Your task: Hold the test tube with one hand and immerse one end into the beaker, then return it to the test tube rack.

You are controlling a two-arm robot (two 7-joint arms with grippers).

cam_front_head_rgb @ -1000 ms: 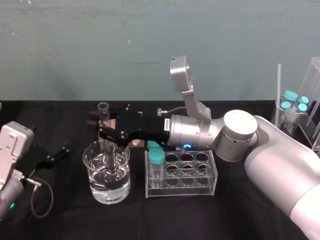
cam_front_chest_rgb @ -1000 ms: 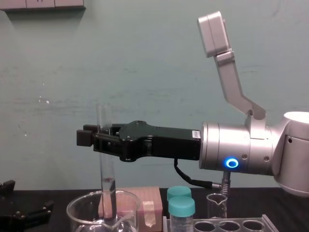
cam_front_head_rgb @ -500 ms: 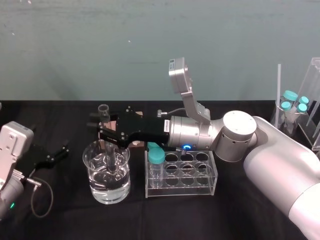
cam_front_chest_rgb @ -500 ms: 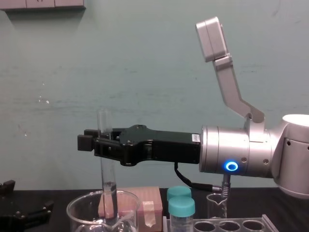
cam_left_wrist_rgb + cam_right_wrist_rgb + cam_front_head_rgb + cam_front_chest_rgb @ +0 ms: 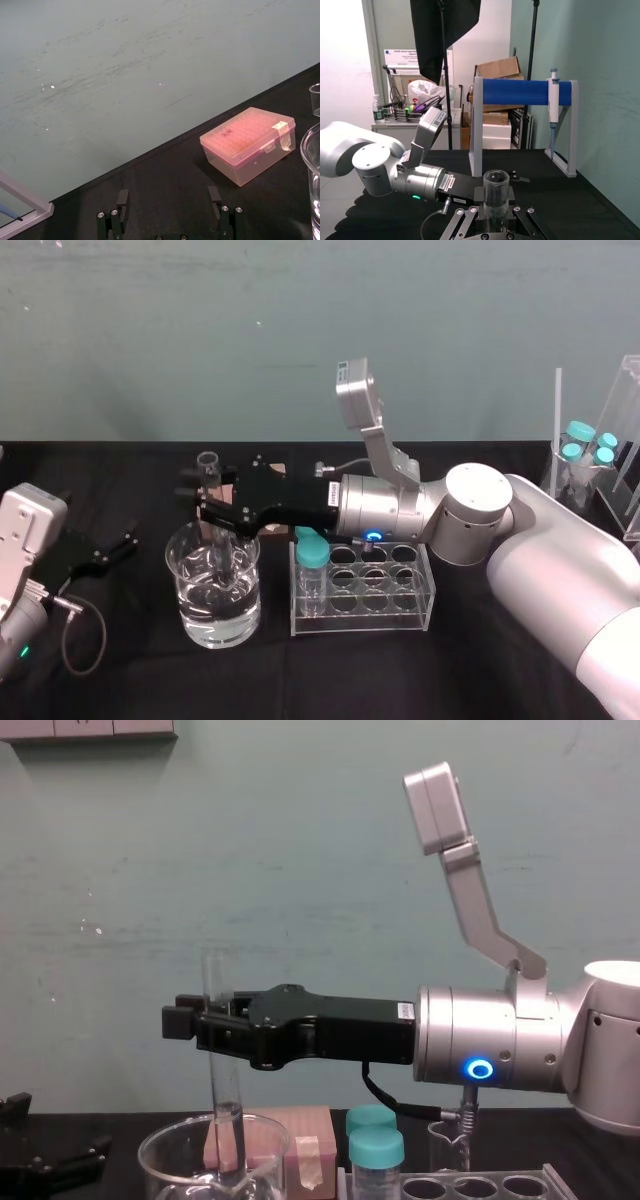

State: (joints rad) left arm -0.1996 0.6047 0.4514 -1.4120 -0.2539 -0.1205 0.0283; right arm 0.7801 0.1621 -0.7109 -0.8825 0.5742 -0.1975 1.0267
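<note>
Mid-dip, by the look of it. Grasping the long, thin clear glass test tube (image 5: 213, 982) just below its open rim with the black two-fingered right gripper (image 5: 190, 1021) on its silver, blue-ringed wrist, fingers clenched on the glass. Hanging upright over the wide clear glass beaker (image 5: 176, 552), rounded end already inside the rim and seemingly into the water. Parked low on the robot's left with the black left gripper (image 5: 170, 222), fingers spread wide, grasping nothing.

To finish the step well: keep lowering straight down, slowly, with the tube vertical and near the middle of the beaker, clear of wall and spout. Stop short of knocking the bottom. Keep the squeeze steady, since smooth wet glass probably slips easily. Then lift straight up until clear of the rim before swinging toward the low clear plastic test tube rack (image 5: 365, 618) just beside the beaker. Mind the teal-capped vial (image 5: 313, 552) standing at its left end, and choose an open hole.

Against a second ago: a little lower, gripper and tube alike, with the rounded end deeper in the beaker. Same upright pose, same grip. No change at the left gripper, the rack or the pink lidded plastic box (image 5: 247, 145) behind the beaker.
</note>
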